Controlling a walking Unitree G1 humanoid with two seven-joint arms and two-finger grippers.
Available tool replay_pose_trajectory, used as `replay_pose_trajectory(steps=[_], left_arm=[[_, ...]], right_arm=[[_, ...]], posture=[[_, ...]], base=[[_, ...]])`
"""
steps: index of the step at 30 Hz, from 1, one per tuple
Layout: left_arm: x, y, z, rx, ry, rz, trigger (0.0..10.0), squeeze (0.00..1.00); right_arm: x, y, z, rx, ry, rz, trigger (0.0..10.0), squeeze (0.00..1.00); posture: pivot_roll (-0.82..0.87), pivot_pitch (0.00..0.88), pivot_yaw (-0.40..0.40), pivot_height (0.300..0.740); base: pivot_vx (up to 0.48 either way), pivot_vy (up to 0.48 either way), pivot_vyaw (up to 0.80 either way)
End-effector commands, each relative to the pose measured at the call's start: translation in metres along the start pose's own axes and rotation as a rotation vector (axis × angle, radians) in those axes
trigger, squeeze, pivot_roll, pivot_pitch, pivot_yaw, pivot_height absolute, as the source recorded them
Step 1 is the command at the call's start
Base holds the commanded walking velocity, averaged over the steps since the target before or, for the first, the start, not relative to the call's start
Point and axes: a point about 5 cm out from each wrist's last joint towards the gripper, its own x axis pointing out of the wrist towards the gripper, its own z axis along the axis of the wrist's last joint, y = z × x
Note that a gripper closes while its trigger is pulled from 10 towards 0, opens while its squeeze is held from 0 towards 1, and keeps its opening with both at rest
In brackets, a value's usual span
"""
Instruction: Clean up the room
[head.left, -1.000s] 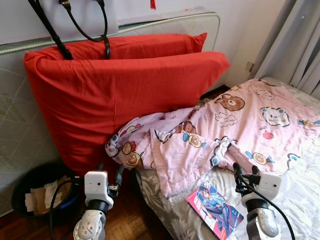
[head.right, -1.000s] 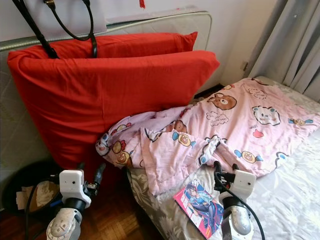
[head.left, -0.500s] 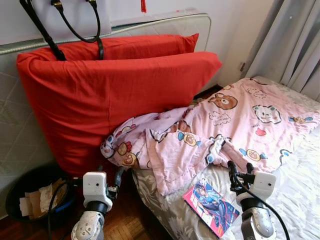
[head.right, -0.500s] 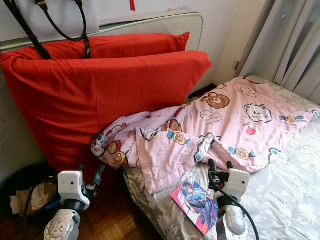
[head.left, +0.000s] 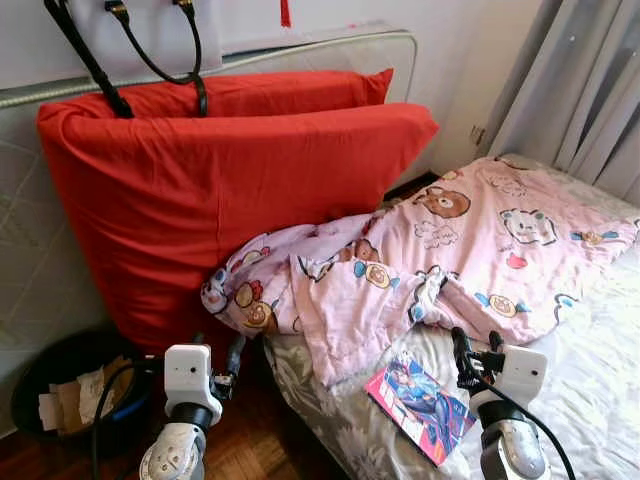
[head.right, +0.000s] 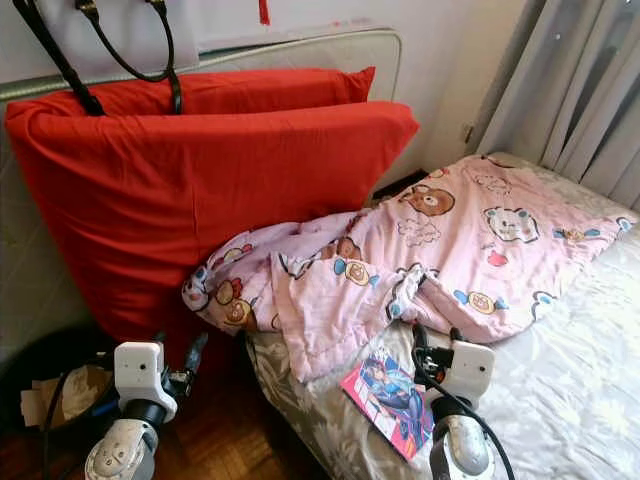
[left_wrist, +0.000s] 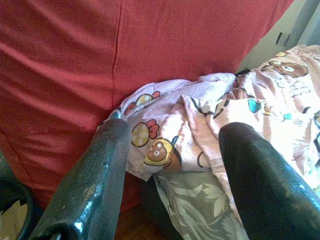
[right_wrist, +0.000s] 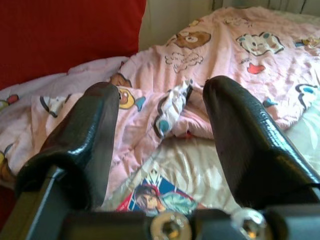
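1. Hovering at 5 o'clock, the right end effector (head.left: 475, 348) has fingers apart, empty, beside the comic book (head.left: 420, 394) on the bed (head.left: 600, 390).
2. At 7 o'clock, the left end effector (head.left: 218, 352) has fingers apart, near the waste bin (head.left: 60, 390).
3. At 12 o'clock, the pink blanket (head.left: 440, 260) lies crumpled against a folded red mattress (head.left: 230, 180), likely needing straightening.

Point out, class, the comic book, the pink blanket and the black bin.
comic book (head.left: 420, 396), left eye view, middle of its cover.
pink blanket (head.left: 480, 245), left eye view, flat part on the bed.
black bin (head.left: 28, 388), left eye view, its near rim.
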Motion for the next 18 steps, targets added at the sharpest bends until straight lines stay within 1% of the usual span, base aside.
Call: replay_pose_trajectory(steps=[1,3,5,8,18], left_arm=[[0.0003,-0.0016,0.0036,-0.007,-0.011,-0.005,10.0,0.0],[-0.0005,-0.0018,0.0031,-0.007,-0.008,-0.005,10.0,0.0],[-0.0013,-0.0021,0.0021,-0.008,-0.006,-0.005,10.0,0.0],[-0.0014,-0.002,0.0022,-0.011,-0.006,-0.002,10.0,0.0],[-0.0031,-0.0033,0.0029,-0.016,-0.004,-0.003,10.0,0.0]], right_arm=[[0.0003,-0.0017,0.002,-0.019,0.005,0.002,10.0,0.0],[0.0008,-0.0016,0.0009,-0.031,0.021,0.004,10.0,0.0],[0.0006,0.0001,0.0037,-0.028,-0.001,0.023,10.0,0.0],[-0.0004,-0.0002,0.0072,-0.028,-0.027,0.031,10.0,0.0],[-0.0027,-0.0023,0.0074,-0.03,-0.016,0.03,10.0,0.0]], posture=[[0.05,0.0,-0.065,0.677],[0.05,0.0,-0.066,0.672],[0.05,0.0,-0.067,0.652],[0.03,0.0,-0.068,0.652],[0.03,0.002,-0.069,0.652]], base=[[0.0,0.0,0.0],[0.0,0.0,0.0],[0.0,0.0,0.0],[0.0,0.0,0.0],[0.0,0.0,0.0]])
